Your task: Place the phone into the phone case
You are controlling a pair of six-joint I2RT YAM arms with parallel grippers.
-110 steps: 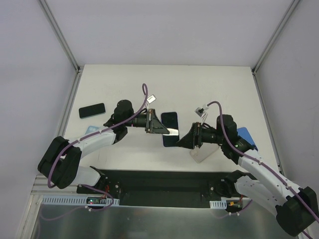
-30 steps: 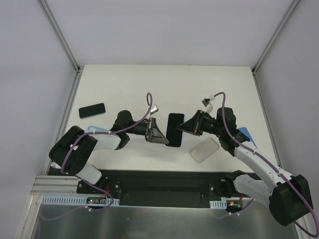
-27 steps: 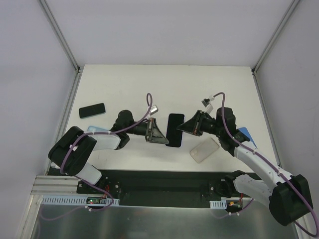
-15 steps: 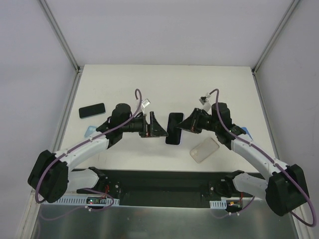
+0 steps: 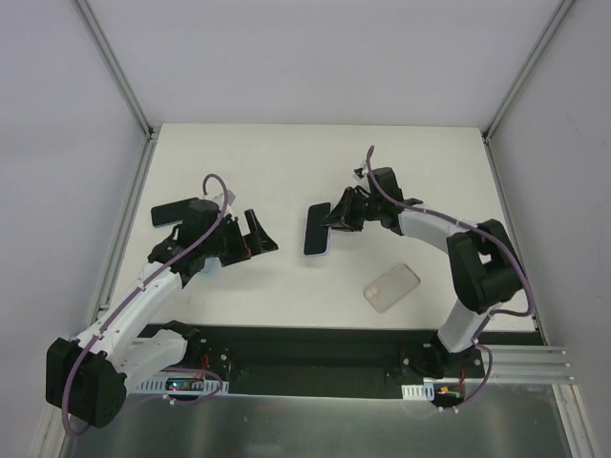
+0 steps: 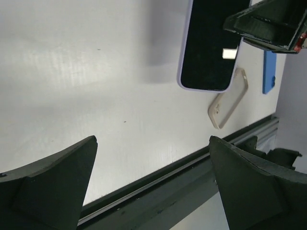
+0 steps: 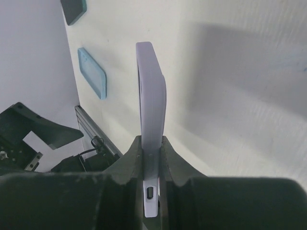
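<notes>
From above, the right hand [image 5: 331, 218] is clenched on a lavender-edged phone with a black screen [image 5: 316, 232], near the middle of the white worktop [image 5: 401, 162]. The right wrist view adds more. There the phone [image 7: 152, 91] shows edge-on, pinched across its thickness at one long side. Its shadow falls on the worktop off to one side. The left wrist view gives the screen [image 6: 211, 45] face-on, with the right hand [image 6: 268, 21] at its long side.

The left hand [image 5: 260, 232] is released. Its fingers [image 6: 48, 191] are spread wide and grasp nothing.

A translucent, pale phone case [image 5: 392, 287] lies flat near the front edge of the worktop, apart from the phone and to its right. In the left wrist view the case [image 6: 228, 98] sits just past the phone's lower end. A flat blue case [image 6: 269, 72] lies beyond it, and the top view does not show that one.

A black phone [image 5: 170, 211] lies at the left edge, partly covered by the left arm. The right wrist view also catches a pale blue case [image 7: 92, 73] lying flat.
</notes>
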